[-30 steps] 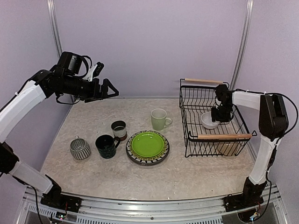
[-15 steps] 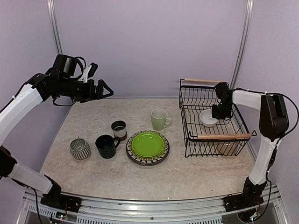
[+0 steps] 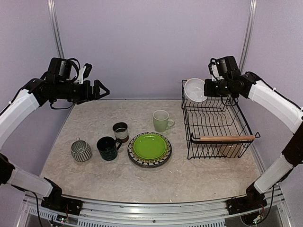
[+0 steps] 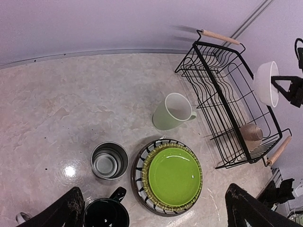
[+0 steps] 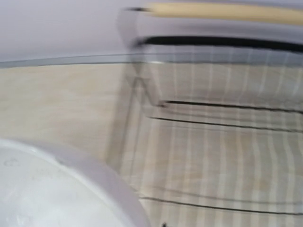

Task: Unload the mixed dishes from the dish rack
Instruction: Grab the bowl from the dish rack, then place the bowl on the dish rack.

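Observation:
My right gripper (image 3: pixel 207 88) is shut on the rim of a white bowl (image 3: pixel 194 90), held tilted in the air above the far-left corner of the black wire dish rack (image 3: pixel 227 138). The left wrist view shows that bowl (image 4: pixel 266 84) hanging over the rack (image 4: pixel 222 94). In the right wrist view the bowl (image 5: pixel 47 189) fills the lower left, with blurred rack wires (image 5: pixel 213 123) to the right; my fingers are hidden there. A beige dish (image 4: pixel 251 134) lies in the rack's near end. My left gripper (image 3: pixel 101 89) hangs open and empty, high at the far left.
On the table stand a pale green mug (image 3: pixel 161 120), a brown-white mug (image 3: pixel 120 131), a dark teal mug (image 3: pixel 107 148) and a striped cup (image 3: pixel 81 150). A lime-green plate (image 3: pixel 149 146) rests on a striped plate (image 3: pixel 134 159). Walls close off the back and sides.
My right gripper closed on the white bowl inside the rack and lifted it up and back-left, clear of the wires. My left arm drifted slightly left.

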Controlling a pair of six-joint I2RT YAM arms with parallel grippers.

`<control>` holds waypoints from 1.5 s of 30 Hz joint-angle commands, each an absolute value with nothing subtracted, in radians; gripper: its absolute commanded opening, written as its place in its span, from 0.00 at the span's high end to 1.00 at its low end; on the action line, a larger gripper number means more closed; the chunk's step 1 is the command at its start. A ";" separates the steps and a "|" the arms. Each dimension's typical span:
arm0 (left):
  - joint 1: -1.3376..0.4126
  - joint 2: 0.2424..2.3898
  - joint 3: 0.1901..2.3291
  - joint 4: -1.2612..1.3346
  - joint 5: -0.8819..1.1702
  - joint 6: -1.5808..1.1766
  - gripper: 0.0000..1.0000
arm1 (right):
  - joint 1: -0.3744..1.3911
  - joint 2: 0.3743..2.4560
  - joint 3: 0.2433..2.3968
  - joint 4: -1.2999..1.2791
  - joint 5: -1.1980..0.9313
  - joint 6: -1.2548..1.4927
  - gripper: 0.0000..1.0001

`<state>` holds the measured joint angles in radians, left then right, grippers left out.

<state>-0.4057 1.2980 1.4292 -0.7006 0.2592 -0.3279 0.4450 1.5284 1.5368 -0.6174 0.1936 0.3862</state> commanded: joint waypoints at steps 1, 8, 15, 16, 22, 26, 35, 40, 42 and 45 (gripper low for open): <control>-0.375 1.238 1.384 -0.631 0.204 -0.353 0.01 | 0.586 1.525 1.585 -0.607 0.217 0.373 1.00; -0.321 1.146 1.312 -0.554 0.138 -0.384 0.01 | 0.848 1.681 1.733 -0.636 0.263 0.344 1.00; -0.287 1.046 1.236 -0.481 0.053 -0.411 0.01 | 1.040 1.971 1.921 -0.706 0.193 0.349 1.00; -0.284 1.033 1.228 -0.474 0.051 -0.412 0.01 | 1.057 2.017 1.952 -0.716 0.165 0.355 1.00; -0.271 1.009 1.219 -0.465 0.041 -0.414 0.01 | 1.126 2.229 2.109 -0.757 0.021 0.369 1.00; -0.267 1.017 1.222 -0.466 0.058 -0.418 0.01 | 1.141 2.292 2.106 -0.768 0.002 0.383 1.00; -0.257 1.039 1.227 -0.471 0.079 -0.423 0.01 | 1.150 2.379 2.140 -0.770 -0.069 0.396 0.99; -0.248 1.047 1.229 -0.470 0.090 -0.426 0.01 | 1.152 2.409 2.141 -0.774 -0.064 0.401 0.99; -0.246 1.050 1.229 -0.471 0.094 -0.428 0.01 | 1.152 2.413 2.141 -0.775 -0.055 0.403 0.98; -0.243 1.053 1.229 -0.470 0.101 -0.430 0.01 | 1.152 2.418 2.146 -0.772 -0.057 0.401 0.89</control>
